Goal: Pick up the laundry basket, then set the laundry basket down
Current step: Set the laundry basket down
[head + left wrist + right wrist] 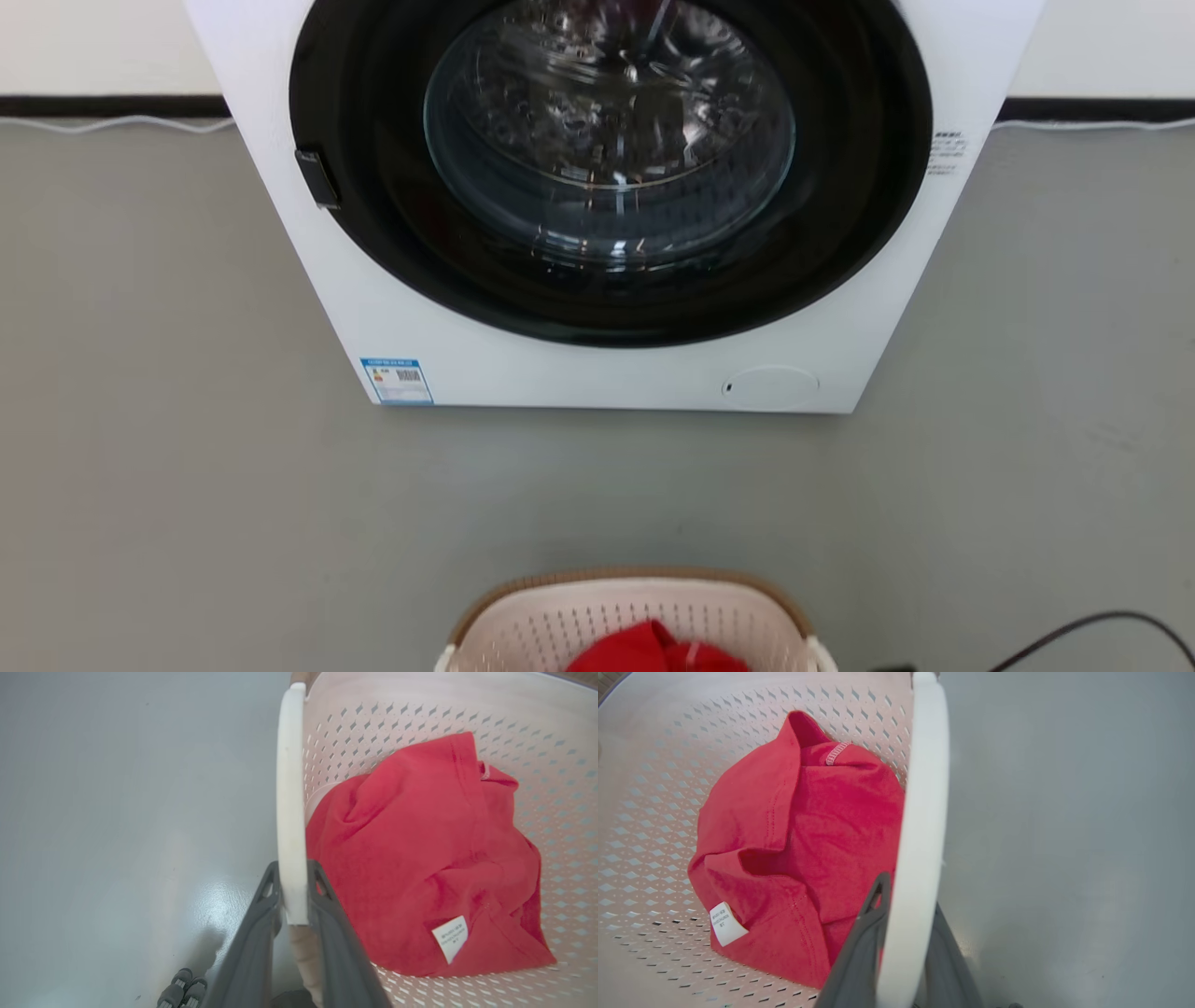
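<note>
Biggest thing in your hands first: the laundry basket (560,623) sits low in the head view, right in front of you and well short of the washer, with a red garment (420,868) bunched up inside. I can't tell whether its base is on the floor or just off it, so treat it as a two-handed carry either way.

Your left gripper (294,877) is pinched on the left loop handle (290,812), one finger on each side. Your right gripper (908,900) is clamped the same way on the right loop handle (922,826). Both grips sit near the end of the loop rather than mid-span, so I'd move the arms at the same height and pace. Tilt it and the thing will probably swing or slide in the jaws. Go down slow and only let go once the base is flat.

Room stuff: smooth grey floor (187,513), slightly shiny, plenty of space. White washing machine (560,373) ahead, door closed. Watch the black cable (1092,630) hanging from your right arm.
</note>
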Robot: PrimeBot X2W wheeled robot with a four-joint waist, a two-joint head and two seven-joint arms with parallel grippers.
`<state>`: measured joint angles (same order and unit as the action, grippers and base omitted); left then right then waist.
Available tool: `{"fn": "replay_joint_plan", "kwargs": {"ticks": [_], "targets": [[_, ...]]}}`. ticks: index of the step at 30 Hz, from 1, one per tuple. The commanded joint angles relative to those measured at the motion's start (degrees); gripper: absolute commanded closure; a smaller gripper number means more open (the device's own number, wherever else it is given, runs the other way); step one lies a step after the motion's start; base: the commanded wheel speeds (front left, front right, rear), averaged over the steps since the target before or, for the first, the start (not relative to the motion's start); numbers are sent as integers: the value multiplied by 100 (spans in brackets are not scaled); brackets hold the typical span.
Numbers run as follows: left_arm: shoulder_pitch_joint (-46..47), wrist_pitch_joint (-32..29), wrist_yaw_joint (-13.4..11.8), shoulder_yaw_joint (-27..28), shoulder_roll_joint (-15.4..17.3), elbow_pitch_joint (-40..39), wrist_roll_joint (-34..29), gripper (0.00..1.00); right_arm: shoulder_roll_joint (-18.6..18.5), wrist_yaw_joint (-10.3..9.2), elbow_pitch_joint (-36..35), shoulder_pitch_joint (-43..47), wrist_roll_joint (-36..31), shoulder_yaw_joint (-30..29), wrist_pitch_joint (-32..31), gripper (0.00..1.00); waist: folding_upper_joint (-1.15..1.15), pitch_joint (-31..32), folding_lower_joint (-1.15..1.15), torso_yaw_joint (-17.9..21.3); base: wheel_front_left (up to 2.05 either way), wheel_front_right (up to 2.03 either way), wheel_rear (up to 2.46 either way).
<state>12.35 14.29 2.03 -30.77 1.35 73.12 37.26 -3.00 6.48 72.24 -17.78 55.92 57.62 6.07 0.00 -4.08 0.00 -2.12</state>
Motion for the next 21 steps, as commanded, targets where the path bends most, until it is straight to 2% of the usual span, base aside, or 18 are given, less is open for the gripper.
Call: {"fn": "replay_joint_plan", "kwargs": {"ticks": [1,16,21], "targets": [[368,71,-52,180,175,-82,-85,100,13,101,-23,-278,-47,102,157,100,0,-179,0,-39,0,0,0],[1677,71,-189,251,163,-339,-215,100,13,101,154,-1753,-95,-261,661,100,0,-1494,0,-298,0,0,0],[2196,71,-238,284,158,-458,-240,100,3,101,168,-2214,-391,-665,726,100,0,-2076,0,-383,0,0,0]]}}
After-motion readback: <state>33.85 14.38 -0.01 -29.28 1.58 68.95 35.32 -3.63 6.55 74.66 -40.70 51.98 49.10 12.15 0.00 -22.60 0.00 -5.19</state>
